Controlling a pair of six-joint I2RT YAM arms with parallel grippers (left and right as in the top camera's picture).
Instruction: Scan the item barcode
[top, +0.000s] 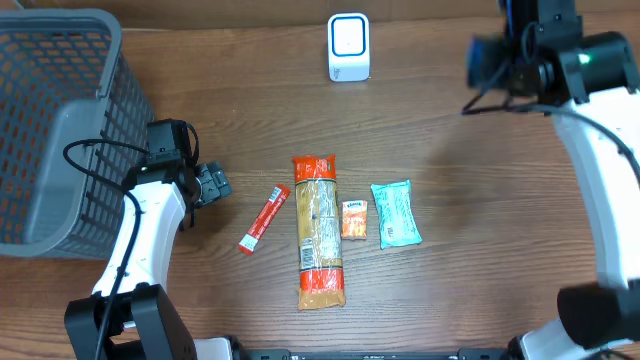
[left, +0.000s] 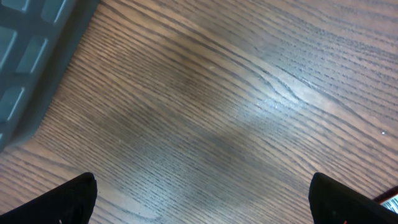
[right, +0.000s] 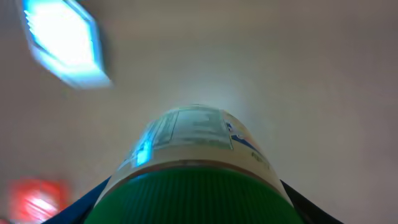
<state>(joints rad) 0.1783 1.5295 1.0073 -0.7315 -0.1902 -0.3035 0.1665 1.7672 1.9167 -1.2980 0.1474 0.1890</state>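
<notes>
My right gripper (right: 194, 208) is shut on a jar (right: 193, 140) with a ribbed green lid and a pale printed label, and the jar fills the space between the jaws. From above, that gripper's fingertip shows blue at the far right, held off the table. The white scanner (top: 348, 47) stands at the back centre, left of the jar. My left gripper (top: 214, 185) rests open over bare wood beside the basket; its dark fingertips (left: 68, 199) are far apart with nothing between them.
A grey mesh basket (top: 60, 120) fills the left side. On the table lie a red stick packet (top: 263, 220), a long orange-ended package (top: 318, 232), a small orange sachet (top: 353, 219) and a teal pouch (top: 396, 213).
</notes>
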